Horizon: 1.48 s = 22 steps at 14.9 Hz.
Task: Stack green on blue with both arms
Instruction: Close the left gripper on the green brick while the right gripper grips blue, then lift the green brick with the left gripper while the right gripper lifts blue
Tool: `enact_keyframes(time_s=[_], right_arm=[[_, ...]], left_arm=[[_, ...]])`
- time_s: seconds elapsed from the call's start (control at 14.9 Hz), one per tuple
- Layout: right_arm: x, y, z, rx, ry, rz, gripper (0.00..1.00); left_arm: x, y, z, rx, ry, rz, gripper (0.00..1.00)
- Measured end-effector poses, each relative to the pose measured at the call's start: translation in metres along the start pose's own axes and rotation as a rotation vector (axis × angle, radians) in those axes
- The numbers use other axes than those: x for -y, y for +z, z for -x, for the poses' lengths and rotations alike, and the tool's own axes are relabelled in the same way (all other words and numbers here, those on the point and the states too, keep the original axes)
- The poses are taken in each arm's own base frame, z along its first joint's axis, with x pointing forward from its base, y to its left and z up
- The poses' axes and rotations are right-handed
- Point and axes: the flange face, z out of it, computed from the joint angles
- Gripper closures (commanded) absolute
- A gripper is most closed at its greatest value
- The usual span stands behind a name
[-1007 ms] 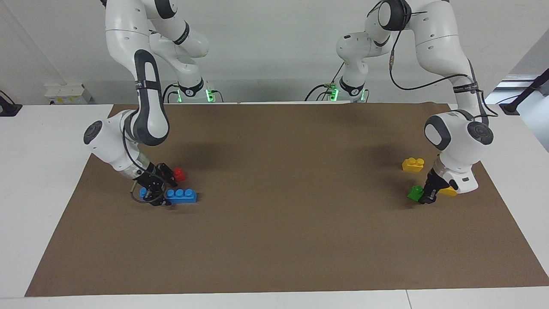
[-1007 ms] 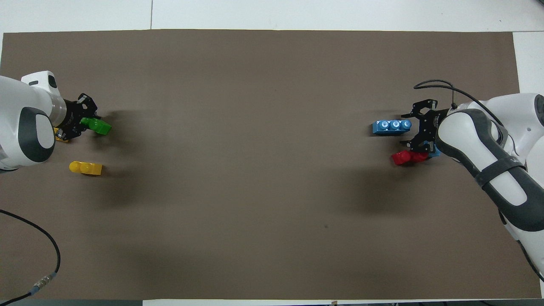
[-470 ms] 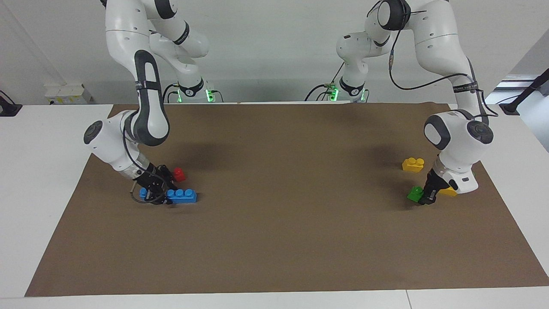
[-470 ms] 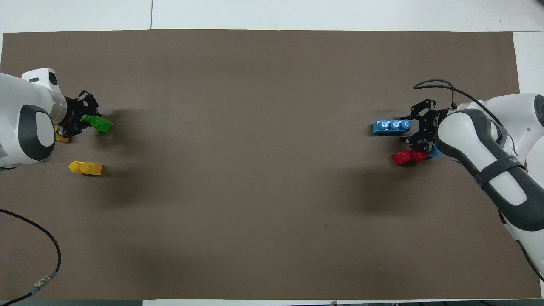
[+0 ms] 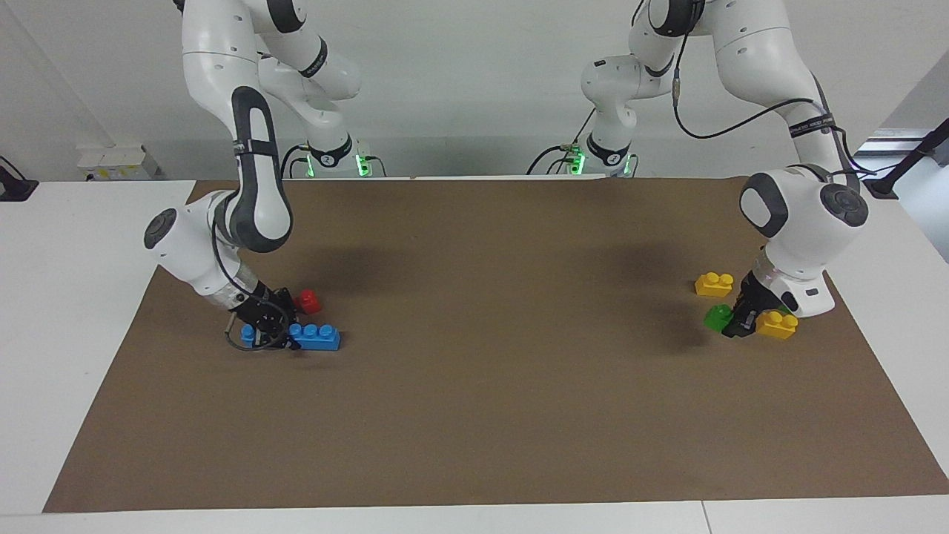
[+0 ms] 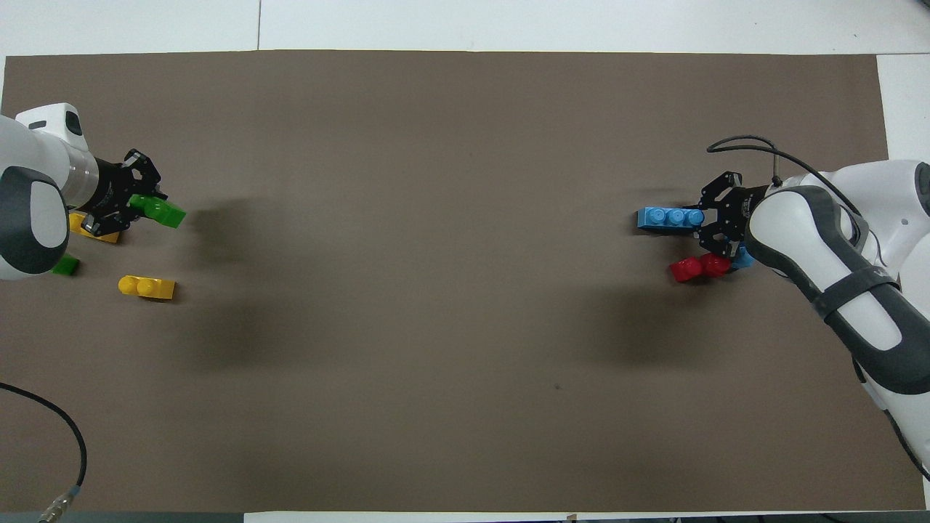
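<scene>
Two grips are on at once, one at each end of the tabletop (image 5: 474,415). The left gripper (image 5: 734,320) has its fingers clamped on one end of the green brick (image 5: 716,317) and holds it well above the brown mat, over the left arm's end of the tabletop, with a yellow brick (image 5: 776,324) just beside the wrist and a second yellow brick (image 5: 714,283) lying nearer to the robots. In the overhead view, a second green brick (image 6: 65,265) peeks out from under the arm.

At the right arm's end, the right gripper (image 5: 276,330) sits low with its fingers shut on the end of the blue brick (image 5: 314,337), which looks to be resting on the mat. A red brick (image 5: 308,301) lies just beside it, nearer to the robots, and a second blue brick (image 5: 248,333) is half hidden by the gripper.

Here is the risk: both grips are end grips, so either brick could swivel between the fingers and reach the meeting point tilted, and then the studs would not seat. The green brick already looks canted. The right wrist is also crowded, and lifting out could nudge the red brick or drag the hidden blue one along. The left wrist could likewise brush that close yellow brick.
</scene>
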Motion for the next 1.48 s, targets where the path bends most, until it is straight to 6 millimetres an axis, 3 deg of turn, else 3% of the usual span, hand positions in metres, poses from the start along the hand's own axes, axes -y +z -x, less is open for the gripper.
enact_keyframes(time_s=[0.07,0.54,0.87,1.01,1.28,1.48], right_arm=[[0.0,0.0,0.0,0.001,-0.003,-0.001,1.0],[0.011,-0.009,0.011,0.009,-0.028,-0.018,1.0],[0.028,-0.036,0.044,0.088,-0.086,0.06,1.0],[0.031,-0.044,0.076,0.118,-0.12,0.074,1.0],[0.017,-0.041,0.183,0.128,-0.077,0.09,1.0],[0.003,-0.028,0.23,0.123,-0.06,0.094,1.0]], left_arm=[[-0.002,-0.007,0.005,0.003,-0.007,-0.003,1.0],[-0.022,-0.04,0.051,0.022,-0.098,-0.02,1.0],[-0.024,-0.067,0.072,0.028,-0.185,-0.028,1.0],[-0.027,-0.075,0.08,0.025,-0.261,-0.024,1.0],[-0.039,-0.077,0.1,0.023,-0.405,-0.022,1.0],[-0.054,-0.078,0.126,0.025,-0.466,-0.023,1.0]])
